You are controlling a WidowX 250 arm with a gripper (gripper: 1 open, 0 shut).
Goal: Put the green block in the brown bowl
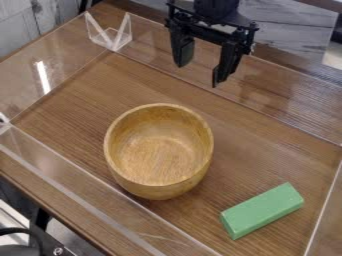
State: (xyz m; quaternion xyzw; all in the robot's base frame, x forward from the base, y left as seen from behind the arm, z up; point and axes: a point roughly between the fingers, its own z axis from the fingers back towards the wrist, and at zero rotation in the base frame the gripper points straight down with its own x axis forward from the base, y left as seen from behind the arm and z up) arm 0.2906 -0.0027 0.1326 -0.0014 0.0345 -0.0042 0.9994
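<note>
Green block [262,210] lies flat, long axis slanting up-right.

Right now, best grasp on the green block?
Take the green block across its narrow width at mid-length, coming straight down from above. It lies flat on the table, long axis diagonal, both long sides free, clear of the bowl. The end effector hangs open near the far edge; rotate it so its fingers straddle the long sides.

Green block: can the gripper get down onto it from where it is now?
Probably yes. The green block lies flat in the open beside the brown bowl, nothing on top; the gripper hangs open, pointing down, far from it.
</note>
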